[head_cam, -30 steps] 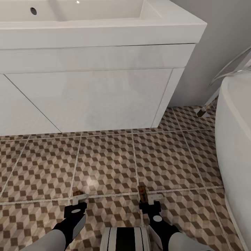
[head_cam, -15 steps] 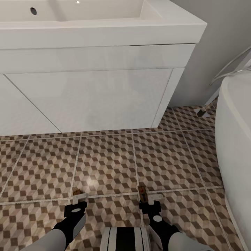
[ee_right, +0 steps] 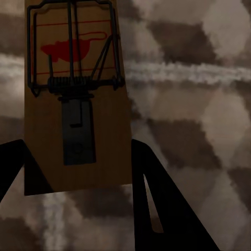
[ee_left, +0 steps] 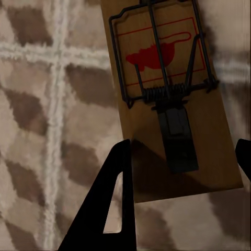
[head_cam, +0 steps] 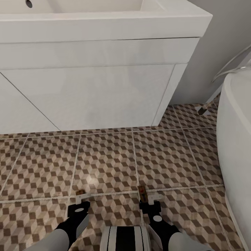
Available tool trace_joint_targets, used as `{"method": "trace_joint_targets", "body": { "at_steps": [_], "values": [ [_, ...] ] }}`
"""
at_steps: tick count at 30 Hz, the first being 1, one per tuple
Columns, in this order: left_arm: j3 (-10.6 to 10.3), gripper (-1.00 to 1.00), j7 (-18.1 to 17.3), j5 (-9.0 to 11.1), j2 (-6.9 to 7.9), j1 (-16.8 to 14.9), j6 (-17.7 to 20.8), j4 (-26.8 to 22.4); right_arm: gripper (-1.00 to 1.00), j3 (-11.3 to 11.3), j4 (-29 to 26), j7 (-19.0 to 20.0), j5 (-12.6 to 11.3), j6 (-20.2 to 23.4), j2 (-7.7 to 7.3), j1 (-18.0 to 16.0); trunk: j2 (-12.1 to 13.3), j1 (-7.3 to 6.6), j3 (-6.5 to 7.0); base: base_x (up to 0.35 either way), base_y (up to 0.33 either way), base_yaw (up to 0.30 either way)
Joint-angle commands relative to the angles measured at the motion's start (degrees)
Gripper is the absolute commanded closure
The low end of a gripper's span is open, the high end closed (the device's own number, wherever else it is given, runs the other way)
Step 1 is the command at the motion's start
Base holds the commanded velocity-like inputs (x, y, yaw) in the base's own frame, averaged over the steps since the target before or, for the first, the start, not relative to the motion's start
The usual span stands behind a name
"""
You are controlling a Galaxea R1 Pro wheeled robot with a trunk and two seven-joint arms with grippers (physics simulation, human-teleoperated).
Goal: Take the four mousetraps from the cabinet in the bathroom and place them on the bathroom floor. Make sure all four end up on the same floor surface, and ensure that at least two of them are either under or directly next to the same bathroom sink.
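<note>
I'm facing the white bathroom sink [head_cam: 87,94] at 12 o'clock over cube-patterned bathroom floor [head_cam: 104,160], bathtub [head_cam: 237,139] at 3 o'clock. Both jaws are pinching 2 mousetraps: left mousetrap [ee_left: 167,99], right mousetrap [ee_right: 76,99], their rear ends hidden.

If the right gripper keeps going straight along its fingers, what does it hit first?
Probably the bathroom floor just ahead. The right gripper, carrying a mousetrap, points forward and down at the tiles; the sink unit lies farther on.
</note>
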Motion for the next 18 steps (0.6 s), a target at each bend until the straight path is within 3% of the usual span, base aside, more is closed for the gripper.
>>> {"method": "trace_joint_targets", "body": {
  "at_steps": [1,9,14,18],
  "values": [
    [-0.51,1.0,0.4,0.54,-0.26,-0.01,0.05,-0.06,1.0,0.4,0.07,-0.66,0.1,-0.06,0.0,-0.03,-0.01,-0.01,-0.03,0.0,0.0,0.0],
    [-0.56,1.0,0.46,0.47,-1.11,-0.01,-0.01,-0.11,1.0,0.37,0.08,-0.66,0.08,-0.06,0.0,-0.03,-0.01,-0.01,-0.03,0.0,0.0,0.0],
    [-0.52,1.0,0.47,0.45,-1.11,-0.01,-0.03,-0.08,1.0,0.36,0.08,-0.66,0.12,-0.06,0.0,-0.03,-0.08,0.12,-1.14,0.0,0.0,0.0],
    [-0.58,1.0,0.44,0.45,-1.09,-0.01,-0.07,-0.08,1.0,0.4,0.07,-0.66,0.12,-0.06,0.0,-0.03,-0.08,0.12,-1.14,0.0,0.0,0.0]
  ]
}}
